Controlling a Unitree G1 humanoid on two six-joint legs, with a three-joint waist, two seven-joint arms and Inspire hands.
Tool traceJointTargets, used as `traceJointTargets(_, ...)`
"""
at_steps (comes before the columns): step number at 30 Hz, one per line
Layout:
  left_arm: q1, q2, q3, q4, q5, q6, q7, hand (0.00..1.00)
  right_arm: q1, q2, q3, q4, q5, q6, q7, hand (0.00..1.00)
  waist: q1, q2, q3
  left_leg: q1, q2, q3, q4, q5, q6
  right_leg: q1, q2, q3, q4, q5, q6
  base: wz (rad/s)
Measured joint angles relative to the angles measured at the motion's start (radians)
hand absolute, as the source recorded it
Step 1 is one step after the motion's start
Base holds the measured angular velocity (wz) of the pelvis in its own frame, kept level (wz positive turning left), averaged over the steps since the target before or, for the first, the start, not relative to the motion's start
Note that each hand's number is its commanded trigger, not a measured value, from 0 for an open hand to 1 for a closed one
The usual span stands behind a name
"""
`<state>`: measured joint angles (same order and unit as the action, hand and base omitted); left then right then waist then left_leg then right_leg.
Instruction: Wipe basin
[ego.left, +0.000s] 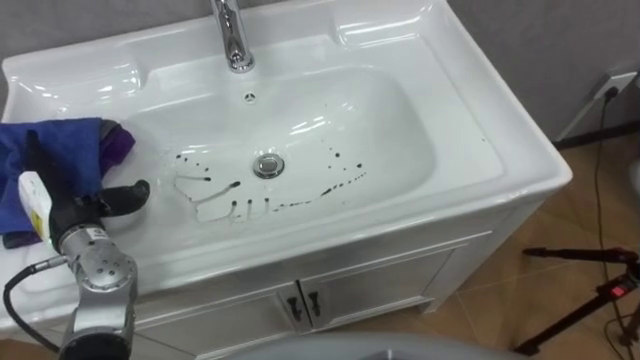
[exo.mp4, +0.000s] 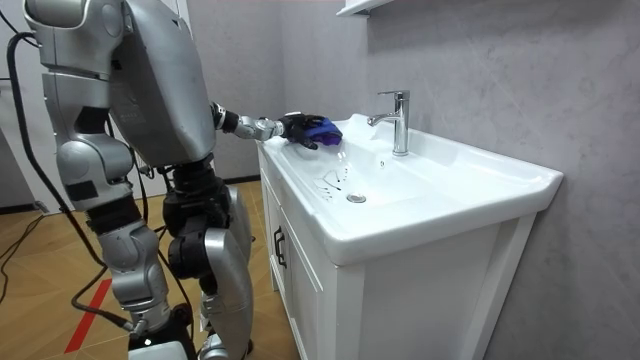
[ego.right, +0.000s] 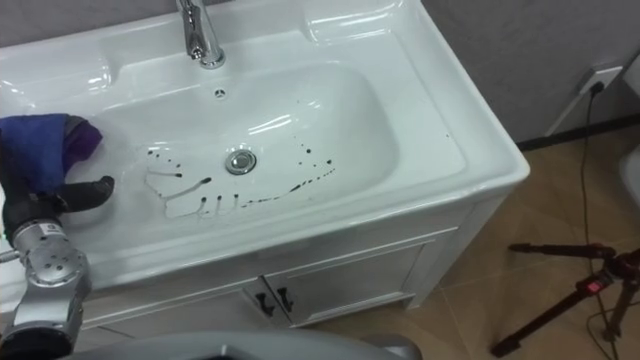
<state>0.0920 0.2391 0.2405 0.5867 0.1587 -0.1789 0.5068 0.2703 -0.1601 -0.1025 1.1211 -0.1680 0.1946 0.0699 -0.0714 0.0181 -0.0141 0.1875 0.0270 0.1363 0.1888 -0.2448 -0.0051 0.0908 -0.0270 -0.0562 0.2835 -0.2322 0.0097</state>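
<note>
Grey, rough-textured wall (exo.mp4: 480, 60) backs a white basin (ego.left: 400, 130) set on a white cabinet (ego.left: 380, 285) with two doors, and the robot stands on the wooden floor at the cabinet's front, its left arm stretched out over the rim. Inside the bowl the glaze is glossy but soiled: dark marks (ego.left: 250, 205) lie in drips, dots and short strokes round the drain (ego.left: 268, 165), thickest on the near slope and trailing off toward the right side of the bowl. A small overflow hole (ego.left: 250, 97) sits in the far wall below the chrome tap (ego.left: 232, 35), which stands upright on the back ledge. A blue cloth (ego.left: 60, 150), with a purple fold at its right edge, lies bunched on the flat rim at the basin's left end, outside the bowl and well apart from the marks. The left hand (ego.left: 95, 203) lies on and partly under this cloth; it is open, not clasped on the fabric. On the floor to the right of the cabinet stands a black tripod (ego.left: 590, 290), and a wall socket (ego.left: 612, 88) with a plugged lead shows above it.
</note>
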Motion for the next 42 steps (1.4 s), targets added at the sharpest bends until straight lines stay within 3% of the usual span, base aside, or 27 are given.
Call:
traceJointTargets(5, -0.025, 0.053, 0.018, 0.046, 0.009, 0.026, -0.009, 1.0, 0.0, 0.0, 0.0, 0.0, -0.007, 0.016, 0.01, 0.0, -0.002, 0.006, 0.0004, 0.0, -0.001, 0.0, -0.005, 0.0, 0.0, 0.0, -0.001, 0.0, 0.001, 0.0, 0.0, 0.0)
traceJointTargets(7, -0.031, 0.057, 0.028, 0.055, 0.01, 0.029, -0.009, 1.0, 0.0, 0.0, 0.0, 0.0, -0.016, 0.019, 0.012, 0.0, -0.004, 0.011, 0.0004, 0.0, -0.001, 0.0, -0.006, 0.0, 0.0, 0.0, -0.001, 0.0, 0.001, 0.0, 0.0, 0.0)
traceJointTargets(11, -0.031, 0.06, 0.032, 0.056, 0.009, 0.049, -0.009, 1.0, 0.0, -0.001, 0.0, 0.0, -0.034, 0.026, 0.017, 0.0, -0.005, 0.023, 0.0002, 0.0, -0.001, 0.0, -0.004, 0.0, 0.0, -0.001, -0.001, -0.001, 0.007, 0.0, 0.0, 0.0)
traceJointTargets(17, -0.043, 0.062, 0.032, 0.068, 0.009, 0.059, -0.02, 1.0, -0.011, -0.002, 0.0, 0.0, -0.033, 0.026, 0.014, 0.0, -0.005, 0.025, 0.0003, 0.0, -0.004, 0.0, 0.0, 0.0, 0.0, -0.001, -0.005, -0.001, 0.009, -0.003, 0.002, 0.0)
traceJointTargets(25, -0.076, 0.07, 0.032, 0.117, 0.01, 0.062, -0.03, 1.0, -0.019, -0.007, 0.0, 0.001, -0.034, 0.047, 0.016, 0.0, -0.004, 0.025, 0.0004, 0.005, -0.003, 0.0, -0.004, 0.0, 0.0, 0.001, -0.004, -0.001, 0.014, -0.007, 0.0, 0.0)
traceJointTargets(42, -0.081, 0.075, 0.031, 0.114, 0.01, 0.062, -0.059, 1.0, -0.034, -0.019, 0.003, 0.001, -0.034, 0.046, 0.015, 0.0, 0.0, 0.024, 0.0002, 0.012, -0.004, -0.009, -0.011, 0.0, 0.0, 0.01, -0.006, -0.01, 0.009, -0.011, 0.001, 0.01)
